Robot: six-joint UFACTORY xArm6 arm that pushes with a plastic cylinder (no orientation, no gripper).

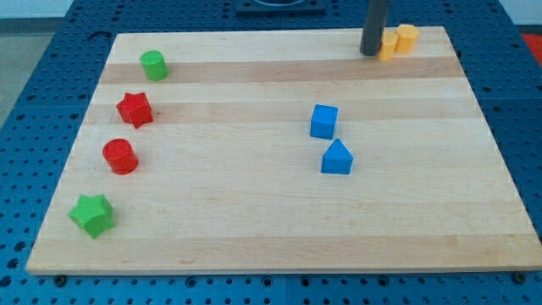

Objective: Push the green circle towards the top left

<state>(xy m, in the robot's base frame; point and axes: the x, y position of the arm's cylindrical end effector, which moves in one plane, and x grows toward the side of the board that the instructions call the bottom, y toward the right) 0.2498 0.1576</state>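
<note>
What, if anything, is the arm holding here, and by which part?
Nothing is held; the rod cannot grasp. My tip rests beside the yellow blocks at the view's top, far from the green circle.

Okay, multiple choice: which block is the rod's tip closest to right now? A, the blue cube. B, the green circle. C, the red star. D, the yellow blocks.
D: my tip sits at the view's top right beside the yellow blocks, far from the green circle at the top left.
</note>
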